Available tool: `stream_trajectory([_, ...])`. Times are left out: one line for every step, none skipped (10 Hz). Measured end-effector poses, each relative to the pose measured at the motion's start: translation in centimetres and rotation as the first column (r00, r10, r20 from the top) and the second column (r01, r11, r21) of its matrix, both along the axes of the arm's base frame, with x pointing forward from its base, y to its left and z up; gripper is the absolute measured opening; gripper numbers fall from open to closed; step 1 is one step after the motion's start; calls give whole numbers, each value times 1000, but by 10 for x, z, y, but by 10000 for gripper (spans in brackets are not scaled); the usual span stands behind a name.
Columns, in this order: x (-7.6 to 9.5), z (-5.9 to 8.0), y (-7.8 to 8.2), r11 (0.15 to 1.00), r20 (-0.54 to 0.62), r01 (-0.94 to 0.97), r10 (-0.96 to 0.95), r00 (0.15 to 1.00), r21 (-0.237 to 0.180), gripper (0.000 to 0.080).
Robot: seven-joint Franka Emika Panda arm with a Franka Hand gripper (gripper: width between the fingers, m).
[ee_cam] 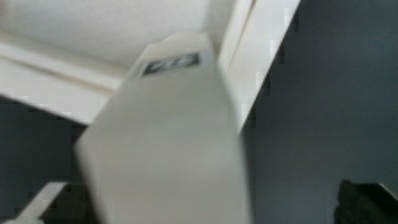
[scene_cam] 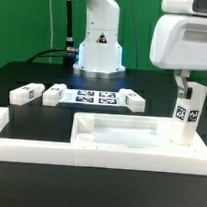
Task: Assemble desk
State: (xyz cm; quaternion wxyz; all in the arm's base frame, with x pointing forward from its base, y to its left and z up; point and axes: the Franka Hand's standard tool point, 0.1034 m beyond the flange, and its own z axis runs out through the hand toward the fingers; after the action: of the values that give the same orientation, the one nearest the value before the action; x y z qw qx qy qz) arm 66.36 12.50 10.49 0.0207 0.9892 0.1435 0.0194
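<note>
Desk top (scene_cam: pixel 114 132) lies flat on the black counter (scene_cam: pixel 152 95), inside the white border bars (scene_cam: pixel 88 159) | leg (scene_cam: pixel 188 109) hangs near-upright, tag showing, just off the top's end at the exterior view's right | fingers (scene_cam: pixel 180 82) clamped on that leg's upper end | loose legs (scene_cam: pixel 27 93) beside the marker board (scene_cam: pixel 97 97)

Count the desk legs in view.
4, by the exterior view: one leg upright in the jaws, far right; two legs lying left of the marker board, one right of it. Others may be hidden.
</note>
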Motion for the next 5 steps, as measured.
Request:
stream_trajectory([-3,-5,-4,1000,-10,-1,1,1000,-5,649])
stream_trajectory([-5,-6,-11,1000,-15,-6,6,1000,-16,649])
stream_trajectory([-4,-3,-20,1000,-15,-5,4,1000,-21,649])
stream_trajectory([-3,-1,-21,1000,-14,-2,1,1000,-22,649])
stream_trajectory([-3,-2,-21,1000,-15,-2,2,1000,-22,639])
